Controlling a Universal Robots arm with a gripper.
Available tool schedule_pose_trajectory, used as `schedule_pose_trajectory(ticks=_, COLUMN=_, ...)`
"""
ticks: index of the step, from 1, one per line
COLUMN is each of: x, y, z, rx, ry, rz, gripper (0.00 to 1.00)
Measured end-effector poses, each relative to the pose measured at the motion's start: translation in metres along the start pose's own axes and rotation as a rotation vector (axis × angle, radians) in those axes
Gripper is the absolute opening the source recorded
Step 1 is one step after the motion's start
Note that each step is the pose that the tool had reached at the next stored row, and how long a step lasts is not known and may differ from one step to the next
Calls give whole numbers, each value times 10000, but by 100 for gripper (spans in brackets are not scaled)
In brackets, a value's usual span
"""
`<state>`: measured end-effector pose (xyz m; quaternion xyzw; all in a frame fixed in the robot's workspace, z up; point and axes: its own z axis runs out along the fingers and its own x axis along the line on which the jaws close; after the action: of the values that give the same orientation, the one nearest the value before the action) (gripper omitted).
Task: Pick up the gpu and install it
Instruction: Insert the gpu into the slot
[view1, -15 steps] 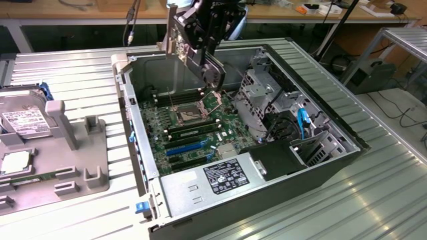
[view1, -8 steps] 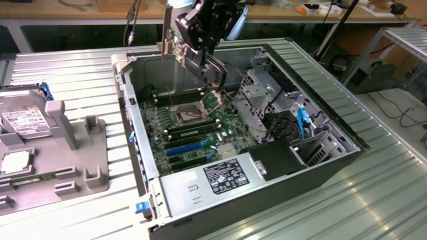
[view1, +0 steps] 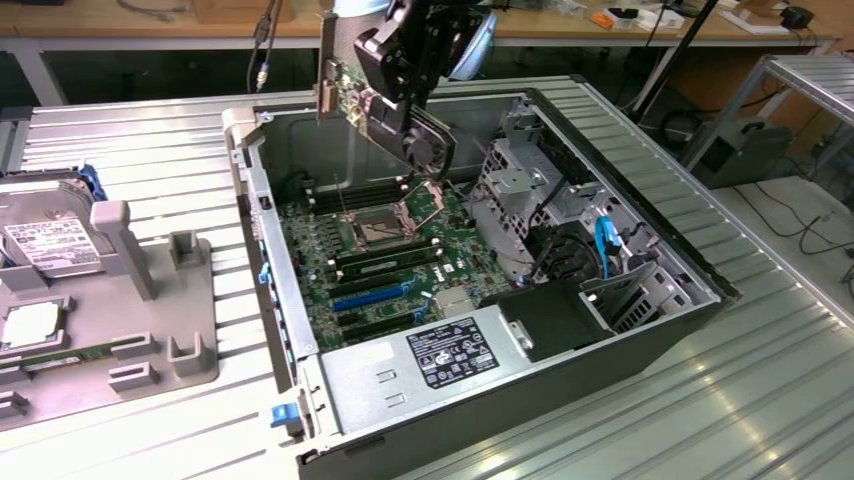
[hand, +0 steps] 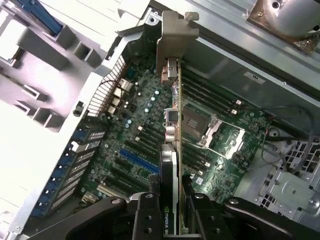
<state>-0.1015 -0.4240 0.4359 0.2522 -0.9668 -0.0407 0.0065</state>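
The gpu (view1: 358, 98) hangs on edge above the open computer case (view1: 274, 300), its silver bracket toward the exterior view's left. My gripper (view1: 404, 75) is shut on its upper edge and holds it over the motherboard (view1: 387, 250) near the CPU socket. In the wrist view the gpu (hand: 170, 165) appears edge-on between my gripper (hand: 172, 220) fingers, with its bracket (hand: 172, 45) near the case's rear wall. It is clear of the board, and the blue expansion slot (hand: 135, 161) lies below and beside it.
A grey fixture tray (view1: 147, 300) on the exterior view's left holds a silver drive (view1: 47, 240) and a chip (view1: 34, 325). Inside the case are a drive cage (view1: 534, 190), a blue cable (view1: 603, 245) and a power supply (view1: 441, 360). Ribbed metal tabletop (view1: 747, 380) surrounds the case.
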Motion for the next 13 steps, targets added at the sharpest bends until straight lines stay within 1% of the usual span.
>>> schedule_pose_trajectory(ticks=2, x=0, y=0, z=0, rx=-1, ry=14, rz=-165, gripper=27)
schedule_pose_trajectory(ticks=5, x=0, y=0, z=0, rx=-6, ry=63, rz=-773, gripper=27)
schedule_pose_trajectory(ticks=6, x=0, y=0, z=0, rx=-9, ry=94, rz=-1137, gripper=27)
schedule_pose_trajectory(ticks=11, x=0, y=0, z=0, rx=-20, ry=212, rz=-2576, gripper=27)
schedule_pose_trajectory(ticks=13, x=0, y=0, z=0, rx=-23, ry=236, rz=-2864, gripper=27)
